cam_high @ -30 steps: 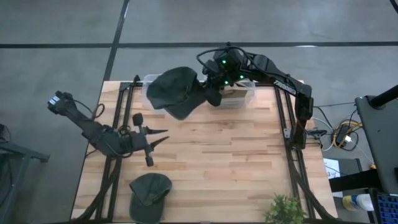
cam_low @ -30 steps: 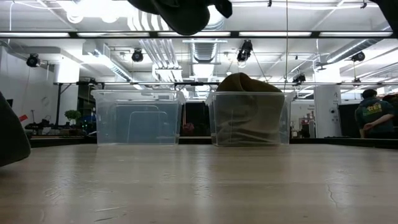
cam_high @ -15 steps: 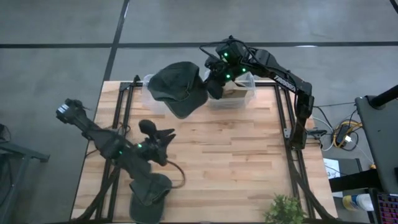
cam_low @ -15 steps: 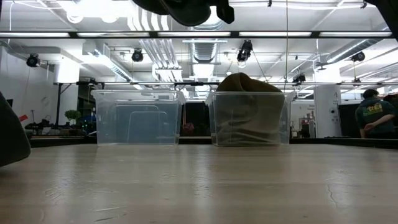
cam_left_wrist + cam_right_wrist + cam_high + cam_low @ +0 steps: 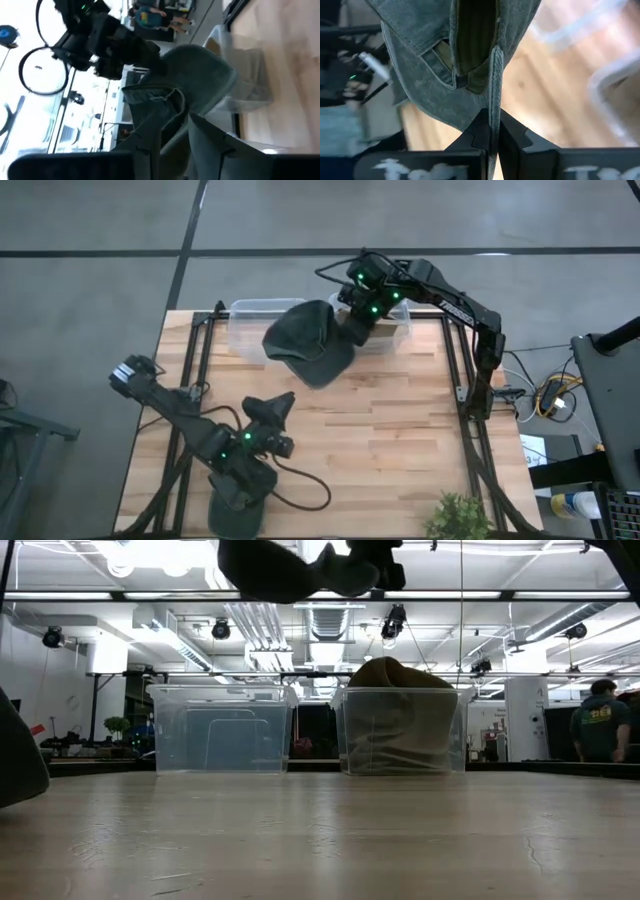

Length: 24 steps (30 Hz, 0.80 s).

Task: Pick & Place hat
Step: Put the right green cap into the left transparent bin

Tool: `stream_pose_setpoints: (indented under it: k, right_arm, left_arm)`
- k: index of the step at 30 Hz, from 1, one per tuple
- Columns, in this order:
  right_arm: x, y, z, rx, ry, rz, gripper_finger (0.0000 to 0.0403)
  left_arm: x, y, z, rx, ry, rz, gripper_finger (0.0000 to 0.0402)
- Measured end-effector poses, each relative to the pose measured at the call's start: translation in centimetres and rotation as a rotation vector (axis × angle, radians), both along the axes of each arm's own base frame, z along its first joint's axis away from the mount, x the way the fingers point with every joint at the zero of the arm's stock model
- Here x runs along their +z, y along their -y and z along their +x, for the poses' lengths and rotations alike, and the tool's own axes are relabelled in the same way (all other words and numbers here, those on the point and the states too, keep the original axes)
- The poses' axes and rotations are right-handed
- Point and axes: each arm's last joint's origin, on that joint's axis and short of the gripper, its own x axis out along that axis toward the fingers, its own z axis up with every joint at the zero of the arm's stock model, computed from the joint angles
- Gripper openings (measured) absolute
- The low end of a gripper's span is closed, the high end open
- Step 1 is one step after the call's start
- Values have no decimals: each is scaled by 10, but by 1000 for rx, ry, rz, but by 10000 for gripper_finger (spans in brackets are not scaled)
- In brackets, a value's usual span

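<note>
A dark green hat (image 5: 308, 342) hangs high over the table's far part, in front of two clear bins, with my right gripper (image 5: 350, 330) shut on it. The low view shows it at the top of the picture (image 5: 285, 565), well above the tabletop. A second dark green hat (image 5: 238, 502) lies flat at the near left edge, partly under my left arm. My left gripper (image 5: 283, 402) stands open and roughly level above the table's left half, pointing toward the held hat, with nothing between its fingers (image 5: 150, 147). My right gripper pinches a thin edge of the hat's rim (image 5: 493, 107) between its two fingers, and the fingertips meet on the cloth. The fingers slant down from the far right side. The hat hangs from them lifted clear, its inside band and strap toward the wrist camera.
Two clear bins stand at the far edge. The left bin (image 5: 250, 320) has nothing in it; the right bin (image 5: 392, 332) holds a brown hat (image 5: 395, 715). A small plant (image 5: 460, 518) sits at the near right corner. Bare wood lies in the middle.
My left arm has swung toward the near edge, over the second hat. Its gripper has rolled and drifted a little to the right, still open. My right gripper has turned and carried the held hat slightly toward the right and nearer, still clear of the table.
</note>
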Motion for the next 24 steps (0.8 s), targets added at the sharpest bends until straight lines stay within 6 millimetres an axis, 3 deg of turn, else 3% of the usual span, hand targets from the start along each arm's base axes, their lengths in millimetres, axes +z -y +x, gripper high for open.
stream_pose_setpoints:
  k: [12,24]
  right_arm:
    - [-11,-13,5,52,-38,207,13]
    - [-16,-17,6,41,-74,241,13]
  left_arm:
    - [-9,4,7,-62,-77,-50,92]
    - [-11,-2,13,-72,-152,-26,92]
